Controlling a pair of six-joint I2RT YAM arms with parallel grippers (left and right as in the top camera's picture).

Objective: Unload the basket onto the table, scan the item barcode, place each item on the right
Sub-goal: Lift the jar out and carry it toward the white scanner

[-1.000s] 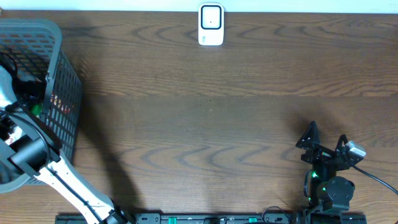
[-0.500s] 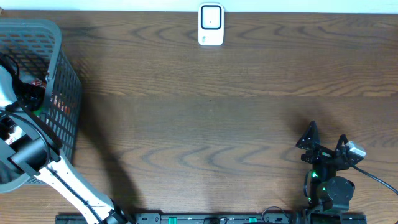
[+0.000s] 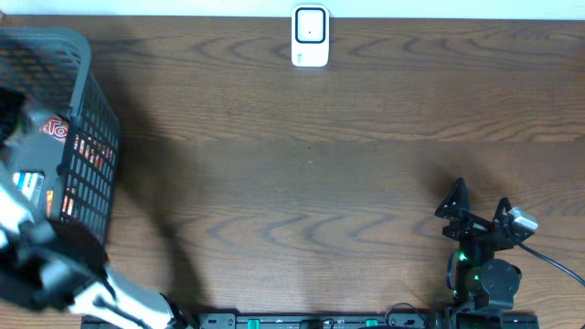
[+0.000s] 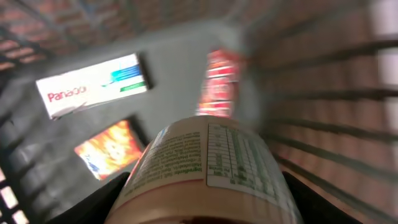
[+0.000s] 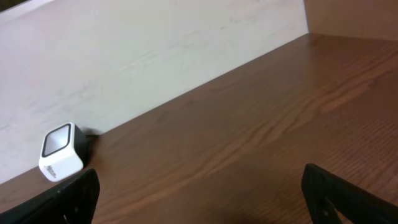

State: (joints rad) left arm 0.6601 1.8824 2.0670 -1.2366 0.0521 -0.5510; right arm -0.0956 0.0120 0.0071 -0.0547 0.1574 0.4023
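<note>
The table [image 3: 311, 164] is dark brown wood with a broad wavy grain, and a pale wall [image 5: 155, 56] runs along its far edge. A small white scanner [image 3: 310, 37] with a dark square window stands upright at the middle of that far edge. A grey plastic basket [image 3: 91, 110] with slatted walls sits at the left end of the table. The left arm reaches into it and shows only as a blur from overhead. In the left wrist view the left gripper [image 4: 205, 186] is clamped on a jar [image 4: 205, 168], one dark finger against each side, above the basket floor. The jar is round and cream-coloured. It is wrapped in a pale label with green print and a ruled table of small figures, too blurred to read. Under it on the grey floor lies a white box [image 4: 93, 84] with red letters that read "Panado" before they blur out, and a green and blue patch at one end. An orange packet [image 4: 109, 149] lies just beside the box. A red and white packet [image 4: 219, 84] stands near the slatted wall, its writing unreadable. The right gripper [image 5: 200, 180] is held well above bare wood at the near right, well apart from the basket, its jaws wide apart and holding nothing.
</note>
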